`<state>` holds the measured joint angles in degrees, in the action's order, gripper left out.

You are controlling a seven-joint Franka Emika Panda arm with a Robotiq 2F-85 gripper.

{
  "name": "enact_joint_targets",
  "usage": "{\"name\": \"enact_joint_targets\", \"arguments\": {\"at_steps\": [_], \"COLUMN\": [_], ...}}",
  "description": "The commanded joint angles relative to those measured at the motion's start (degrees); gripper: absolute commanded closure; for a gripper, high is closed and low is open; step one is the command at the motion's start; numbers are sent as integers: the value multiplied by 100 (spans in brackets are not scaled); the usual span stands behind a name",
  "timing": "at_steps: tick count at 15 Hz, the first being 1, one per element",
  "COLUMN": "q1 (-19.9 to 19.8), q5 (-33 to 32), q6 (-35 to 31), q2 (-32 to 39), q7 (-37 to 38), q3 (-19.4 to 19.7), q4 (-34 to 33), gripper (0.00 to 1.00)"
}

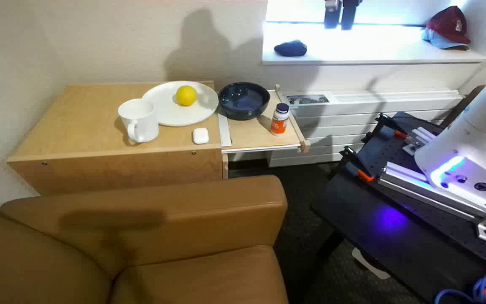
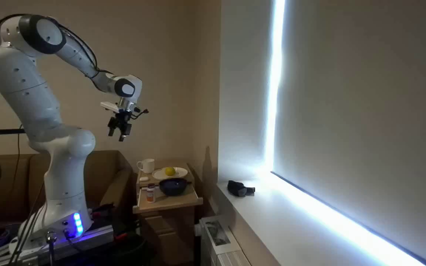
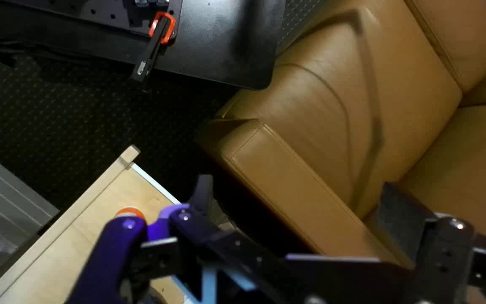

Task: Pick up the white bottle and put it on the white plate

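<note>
The white bottle (image 1: 279, 120) stands upright on the pulled-out shelf (image 1: 247, 136) of the desk (image 1: 95, 114), near the shelf's outer edge and toward its corner on the side of the sofa (image 1: 175, 207), with nothing gripping it. Inward from it, near the edge by the wall (image 1: 116, 46), sits a dark bowl (image 1: 244, 101), apart from the bottle. The white plate (image 1: 179, 113) lies beyond the bowl on the desk's fixed top, close to the wall edge, and bears a round yellow thing (image 1: 186, 96), perhaps fruit, with bare room around it. A white mug (image 1: 141, 119) stands just beside the plate, whether touching I cannot tell, and a small white case (image 1: 201, 136) lies near the edge facing the sofa. The pincer (image 2: 117, 135) hangs well above the desk, its jaws spread wide in the wrist view and holding nothing. As I judge it, then, no step of the task is done: reaching the bottle, grasping it, lifting it past the bowl, setting it on the plate and letting go are all left
</note>
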<state>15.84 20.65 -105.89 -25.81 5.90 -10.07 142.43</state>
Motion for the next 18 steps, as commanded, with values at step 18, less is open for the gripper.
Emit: {"name": "enact_joint_targets", "arguments": {"at_steps": [18], "q1": [-602], "q5": [2168], "q6": [-3994], "q2": [1845], "q7": [-33], "q3": [392], "q4": [1134], "gripper": [0]}}
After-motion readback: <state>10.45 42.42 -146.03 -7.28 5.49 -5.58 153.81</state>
